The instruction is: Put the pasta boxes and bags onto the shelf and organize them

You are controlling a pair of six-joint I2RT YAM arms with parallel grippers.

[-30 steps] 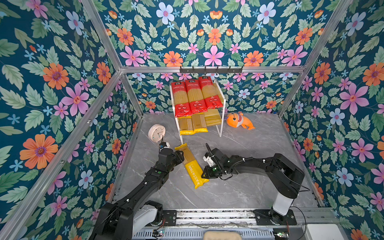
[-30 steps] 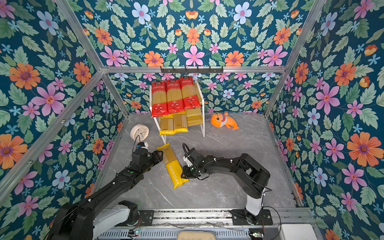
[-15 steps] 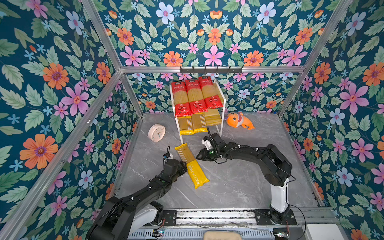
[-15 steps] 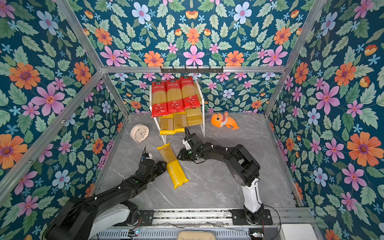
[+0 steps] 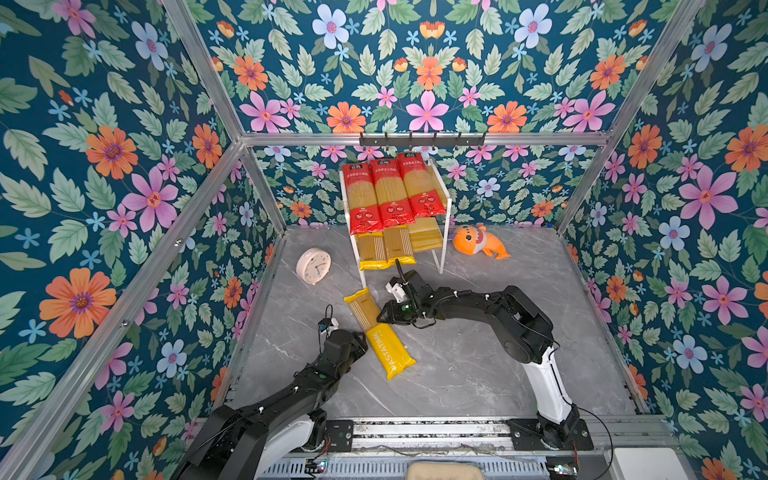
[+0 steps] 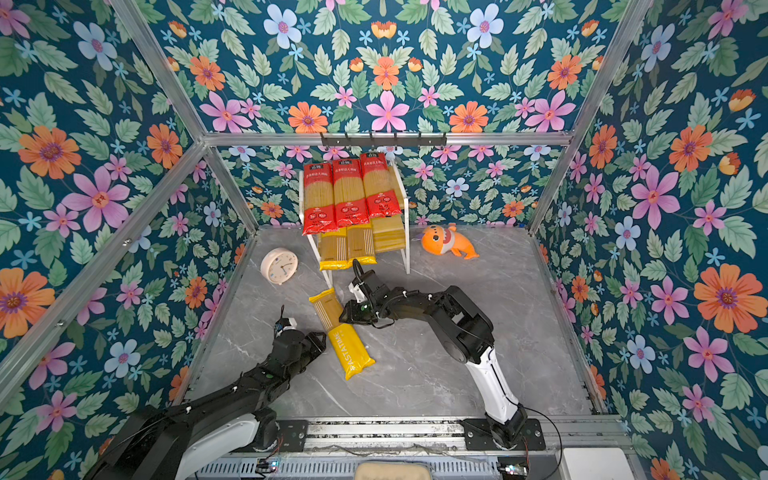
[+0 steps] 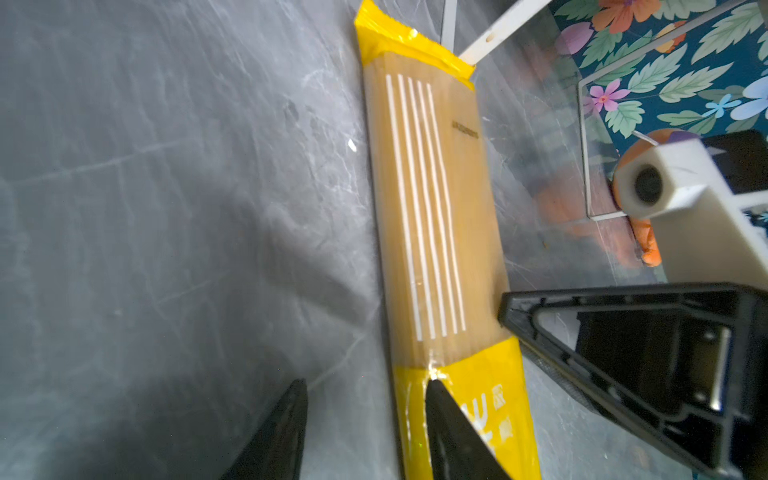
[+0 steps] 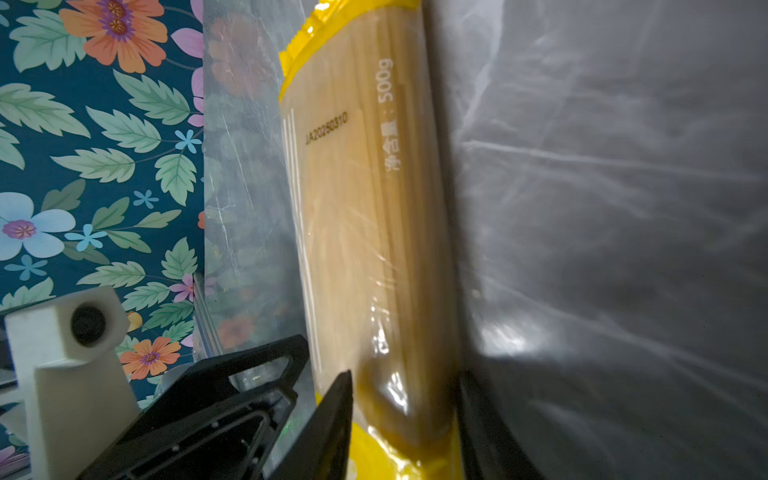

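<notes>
One yellow pasta pack (image 5: 376,332) (image 6: 338,332) lies flat on the grey floor in front of the shelf (image 5: 445,224). My right gripper (image 5: 380,318) (image 8: 405,399) is closing at its clear middle (image 8: 365,208), one finger over the pack and the other at a long side. My left gripper (image 5: 365,338) (image 7: 365,388) is open at the pack's printed yellow half (image 7: 432,208), one finger over the pack and the other over bare floor. Three red pasta packs (image 5: 390,193) lie side by side on the top tier. Two yellow packs (image 5: 386,249) lie on the lower tier.
A pale round clock (image 5: 313,266) stands left of the shelf and an orange fish toy (image 5: 478,243) lies to its right. A black hook rail (image 5: 422,139) hangs above the shelf. Floral walls close in the back and both sides.
The right gripper has moved from the pack's printed end to its middle and is closing on it. The left gripper has edged up against the pack and its jaws have narrowed.
</notes>
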